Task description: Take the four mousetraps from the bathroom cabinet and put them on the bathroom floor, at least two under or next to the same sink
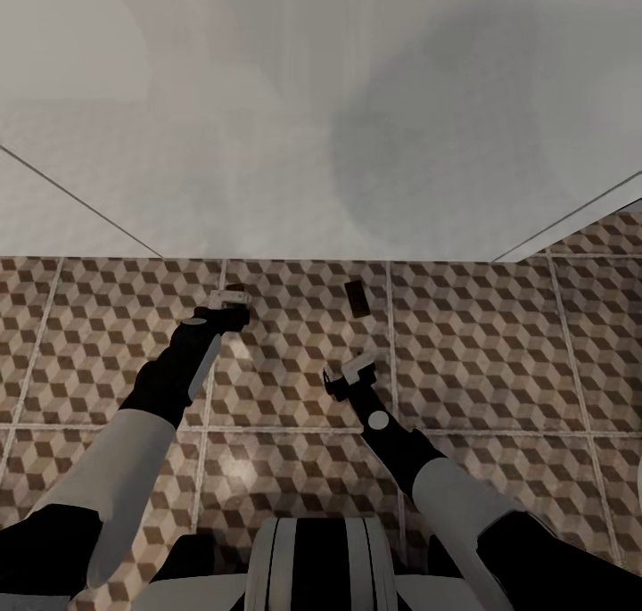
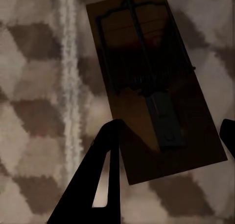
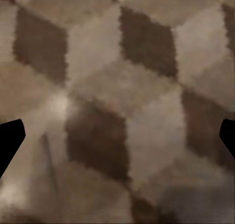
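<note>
A dark-looking mousetrap (image 2: pixel 147 72) with a metal spring bar lies flat against the cube-patterned bathroom floor (image 1: pixel 481 343). My left gripper (image 2: pixel 169 128) is shut on its near end, one finger on each long edge. In the head view the left gripper (image 1: pixel 234 297) is down at the floor, just in front of the sink's white front panel (image 1: pixel 267 192). A second mousetrap (image 1: pixel 358 298) lies free on the tiles, also close to that panel. My right gripper (image 1: pixel 350 375) hangs open a little nearer than that trap, with only bare tile (image 3: pixel 117 101) between its fingers.
The white vanity front spans the upper half of the head view, with seams running diagonally at both sides. Patterned floor with pale grout lines stretches left and right. My own base (image 1: pixel 312 562) sits at the near edge.
</note>
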Tool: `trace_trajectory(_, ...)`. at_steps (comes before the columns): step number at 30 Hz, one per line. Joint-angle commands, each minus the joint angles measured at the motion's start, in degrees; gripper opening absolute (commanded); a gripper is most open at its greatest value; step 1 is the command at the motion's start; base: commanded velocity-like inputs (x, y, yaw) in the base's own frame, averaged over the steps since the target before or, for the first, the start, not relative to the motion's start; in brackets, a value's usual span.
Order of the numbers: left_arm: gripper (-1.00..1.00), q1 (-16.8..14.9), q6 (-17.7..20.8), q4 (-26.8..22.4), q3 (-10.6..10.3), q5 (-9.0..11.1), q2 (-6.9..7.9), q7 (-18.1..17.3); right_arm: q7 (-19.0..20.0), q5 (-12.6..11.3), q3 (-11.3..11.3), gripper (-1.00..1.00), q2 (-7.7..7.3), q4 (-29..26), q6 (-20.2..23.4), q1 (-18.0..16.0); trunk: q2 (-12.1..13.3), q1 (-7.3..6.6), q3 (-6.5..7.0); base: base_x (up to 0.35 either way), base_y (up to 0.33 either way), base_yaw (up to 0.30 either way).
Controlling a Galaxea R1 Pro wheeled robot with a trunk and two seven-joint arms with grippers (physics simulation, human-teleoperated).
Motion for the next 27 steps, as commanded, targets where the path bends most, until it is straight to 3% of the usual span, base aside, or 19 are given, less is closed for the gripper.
trace_trajectory(1,-1.00,-0.1,0.3,-0.1,-0.1,0.2,0.02,0.3,-0.5,0.6,0.2,1.00,0.00,0.1,0.0,0.2,0.0,-0.01,-0.02,0.000,0.000,0.000)
trace_trajectory(9,-1.00,-0.3,0.3,-0.1,-0.1,0.2,-0.96,0.3,-0.6,0.6,0.2,1.00,0.00,-0.1,-0.1,1.0,0.0,-0.01,-0.02,0.000,0.000,0.000)
trace_trajectory(27,-1.00,-0.4,0.3,-0.1,-0.1,0.2,-1.11,0.3,-0.8,0.6,0.2,1.00,0.00,-0.1,-0.2,1.0,0.0,-0.01,-0.02,0.000,0.000,0.000)
